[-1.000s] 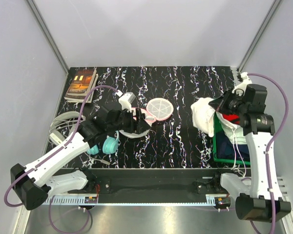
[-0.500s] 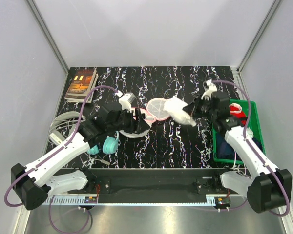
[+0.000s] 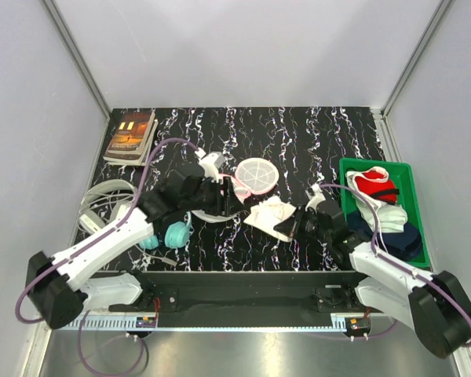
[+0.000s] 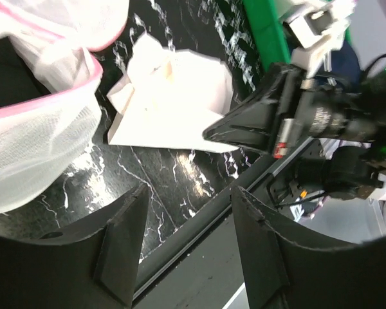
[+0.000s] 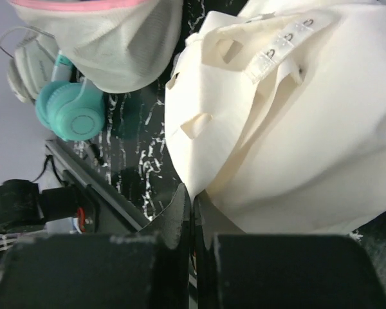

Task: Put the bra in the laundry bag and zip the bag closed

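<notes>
A pale cream bra (image 3: pixel 268 212), its hook-and-eye strap seen in the right wrist view, is spread on the counter (image 3: pixel 314 141) a little toward 6 o'clock from the middle. Its near edge is pinched between the closed fingers of the right end effector (image 3: pixel 292 225), which is held low at about 4 o'clock of the garment. The laundry bag (image 3: pixel 256 174) is laid open at 11 o'clock of the bra, near it, one mesh half tilted up. The left end effector (image 3: pixel 226 201) is held over the bag's other half with its fingers parted and nothing between them. A green bin (image 3: pixel 344 177) of clothes is seen at 3 o'clock, teal headphones (image 3: pixel 175 233) at 8 o'clock, and books (image 3: pixel 131 133) at 10 o'clock.
</notes>
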Robot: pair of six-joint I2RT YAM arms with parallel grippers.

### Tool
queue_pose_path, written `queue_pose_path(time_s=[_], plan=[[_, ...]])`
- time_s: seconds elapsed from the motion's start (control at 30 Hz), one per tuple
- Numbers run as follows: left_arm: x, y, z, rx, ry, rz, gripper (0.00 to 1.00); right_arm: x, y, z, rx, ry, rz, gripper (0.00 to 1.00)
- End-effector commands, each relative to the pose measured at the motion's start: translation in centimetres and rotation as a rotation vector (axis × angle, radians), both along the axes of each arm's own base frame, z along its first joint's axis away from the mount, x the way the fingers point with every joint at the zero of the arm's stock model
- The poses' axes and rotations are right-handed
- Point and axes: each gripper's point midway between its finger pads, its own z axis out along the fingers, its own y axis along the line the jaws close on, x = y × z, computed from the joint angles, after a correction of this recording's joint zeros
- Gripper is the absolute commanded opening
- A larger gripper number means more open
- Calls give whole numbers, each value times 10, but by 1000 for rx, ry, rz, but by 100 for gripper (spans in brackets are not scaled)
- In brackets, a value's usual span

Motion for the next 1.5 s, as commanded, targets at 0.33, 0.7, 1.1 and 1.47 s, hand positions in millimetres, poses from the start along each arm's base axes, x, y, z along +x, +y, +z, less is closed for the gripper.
queue_pose_path(time_s=[0.33,0.7,1.1,1.47], plan=[[23,-96,-86,147,121,-188,57,-24,-41,-33,-17,271,-324,9],[31,-118,-148,230,191,-200,56,-30,-43,-26,-63,329,-323,27],[35,-118,-169,250,237,-194,56,-14,-82,4,-280,256,-450,100],[39,-114,-176,248,268,-180,56,-20,-66,-11,-127,189,-384,100]])
